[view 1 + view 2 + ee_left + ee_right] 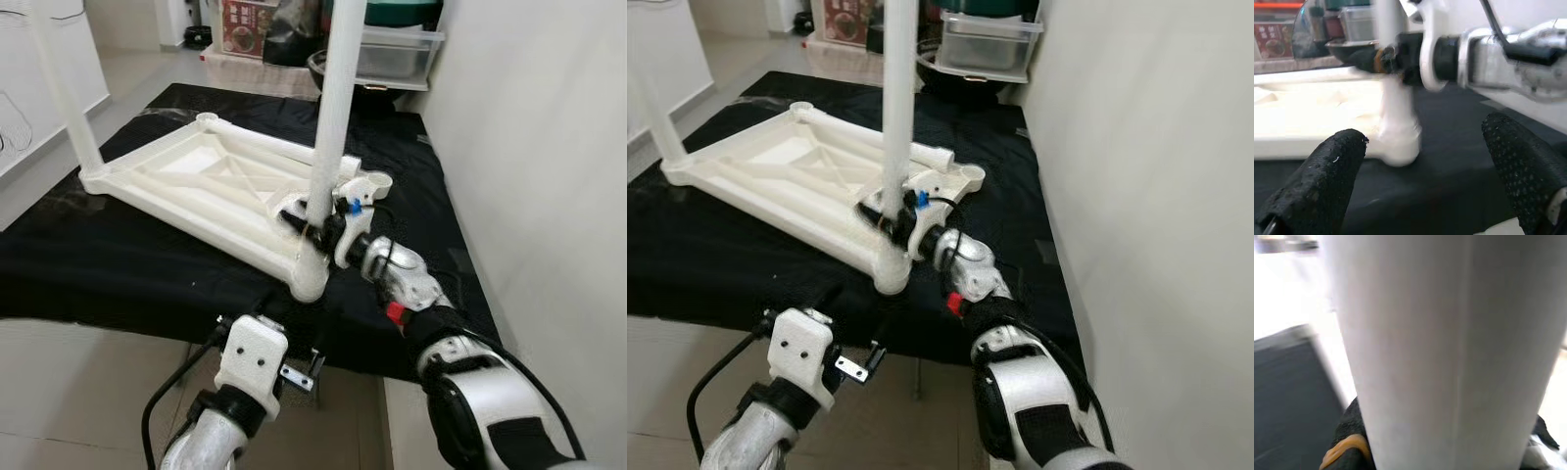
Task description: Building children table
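Here the upright white leg, cut off above, is clamped by the right tool; the left tool is held agape, empty

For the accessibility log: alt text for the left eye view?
The right gripper grips an upright white plastic table leg at the corner of an upside-down white plastic tabletop lying on a black mat; the left gripper hovers open below.

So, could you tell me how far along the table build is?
One leg already stands in the upturned tabletop's far left corner. The right gripper clamps a second leg upright in the near corner. Two corner sockets still look empty, one leg lying across the top. The left gripper waits open.
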